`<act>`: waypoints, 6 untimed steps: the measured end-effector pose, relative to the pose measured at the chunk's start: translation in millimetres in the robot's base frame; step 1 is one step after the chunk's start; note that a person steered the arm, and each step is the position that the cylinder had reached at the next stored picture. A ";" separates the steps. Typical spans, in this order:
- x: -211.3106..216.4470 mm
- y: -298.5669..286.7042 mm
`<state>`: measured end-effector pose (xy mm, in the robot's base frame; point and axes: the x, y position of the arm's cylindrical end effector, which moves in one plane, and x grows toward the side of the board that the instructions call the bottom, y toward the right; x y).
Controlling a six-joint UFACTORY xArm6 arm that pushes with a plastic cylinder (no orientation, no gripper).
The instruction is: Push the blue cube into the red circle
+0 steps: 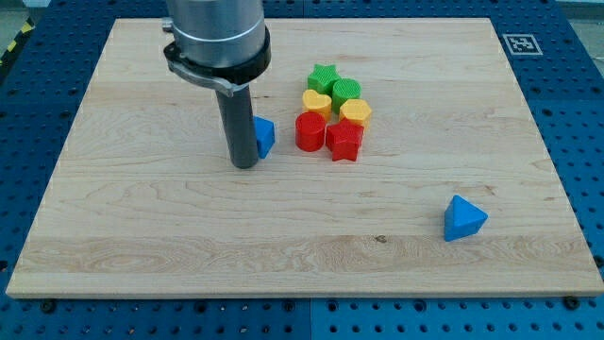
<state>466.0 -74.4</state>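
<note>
The blue cube (264,136) sits on the wooden board (142,208), left of centre, partly hidden behind my rod. My tip (244,164) rests on the board touching the cube's left side. The red circle (310,131), a red cylinder, stands a short way to the cube's right, with a small gap between them. It is the left front block of a tight cluster.
The cluster also holds a red star (344,141), a yellow heart (316,100), a yellow hexagon (356,111), a green star (324,76) and a green cylinder (346,91). A blue triangular block (463,218) lies alone at the lower right.
</note>
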 end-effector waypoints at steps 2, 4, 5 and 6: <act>-3.0 -29.6; -15.3 -15.9; -20.8 -13.8; -27.9 -1.8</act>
<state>438.1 -76.2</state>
